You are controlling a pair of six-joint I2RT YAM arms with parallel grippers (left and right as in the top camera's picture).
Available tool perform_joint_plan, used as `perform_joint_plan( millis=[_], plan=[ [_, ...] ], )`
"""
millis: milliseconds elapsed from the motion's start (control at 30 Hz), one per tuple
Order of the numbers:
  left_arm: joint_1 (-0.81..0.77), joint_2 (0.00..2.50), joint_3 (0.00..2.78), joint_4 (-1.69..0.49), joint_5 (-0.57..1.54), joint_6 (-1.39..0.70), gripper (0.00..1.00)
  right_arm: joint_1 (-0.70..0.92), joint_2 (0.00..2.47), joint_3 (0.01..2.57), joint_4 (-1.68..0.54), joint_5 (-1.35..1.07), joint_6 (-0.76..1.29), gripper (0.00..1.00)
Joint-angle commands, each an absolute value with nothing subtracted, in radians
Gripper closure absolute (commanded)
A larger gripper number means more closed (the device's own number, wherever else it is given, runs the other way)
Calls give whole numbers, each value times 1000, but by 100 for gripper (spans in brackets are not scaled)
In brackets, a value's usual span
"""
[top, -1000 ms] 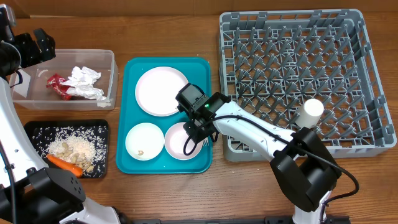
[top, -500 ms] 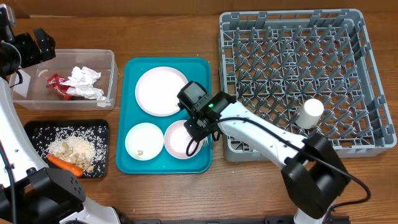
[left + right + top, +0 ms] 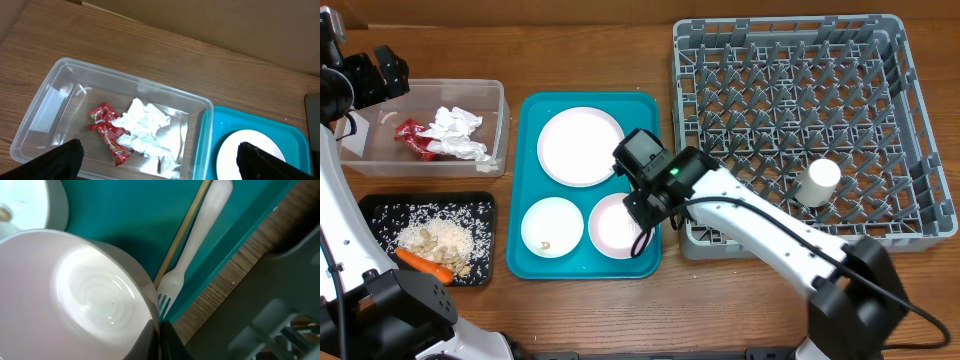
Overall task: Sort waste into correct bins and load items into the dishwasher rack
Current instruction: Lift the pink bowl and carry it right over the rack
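My right gripper [image 3: 642, 208] [image 3: 159, 326] is shut on the right rim of the pale pink bowl [image 3: 615, 228] [image 3: 85, 295], which is over the teal tray [image 3: 535, 190]. Beside the bowl on that tray lie a white plastic fork [image 3: 197, 250] and a thin wooden stick [image 3: 184, 227]. The tray also carries a large white plate [image 3: 580, 146] and a white bowl [image 3: 552, 227] with a crumb in it. A white cup [image 3: 817, 182] stands in the grey dishwasher rack [image 3: 790, 70]. My left gripper [image 3: 370, 75] [image 3: 160, 157] hangs open above the clear tub [image 3: 498, 100] [image 3: 60, 95].
A red wrapper and crumpled napkins [image 3: 145, 125] lie in the clear tub. The black tray [image 3: 375, 208] holds rice, beige crumbs and an orange carrot [image 3: 423, 263]. The rack's near left corner sits close to the teal tray's right edge.
My right arm has risen slightly with the pink bowl's rim pinched in its fingers. The left arm has not moved.
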State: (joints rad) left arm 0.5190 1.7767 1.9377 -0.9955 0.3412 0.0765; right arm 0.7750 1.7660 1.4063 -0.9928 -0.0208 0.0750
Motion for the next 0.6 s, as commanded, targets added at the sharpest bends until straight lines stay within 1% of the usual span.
perform_joint_plan(
  millis=[0,233,367,467,567],
  plan=[
    [522,1769,1948,-991,358,63,0,776,1655,1429,-992,-15,82,96],
    [522,1769,1948,-991,358,63,0,776,1510,1429,-1050,159,136,96],
    [522,1769,1948,-991,358,63,0,768,1435,1429,-1078,210,166,96],
    [522,1769,1948,-991,358,63,0,737,1381,1429,-1100,239,177,96],
    [522,1769,1948,-991,358,63,0,694,1341,1429,-1134,334,184,96]
  ],
)
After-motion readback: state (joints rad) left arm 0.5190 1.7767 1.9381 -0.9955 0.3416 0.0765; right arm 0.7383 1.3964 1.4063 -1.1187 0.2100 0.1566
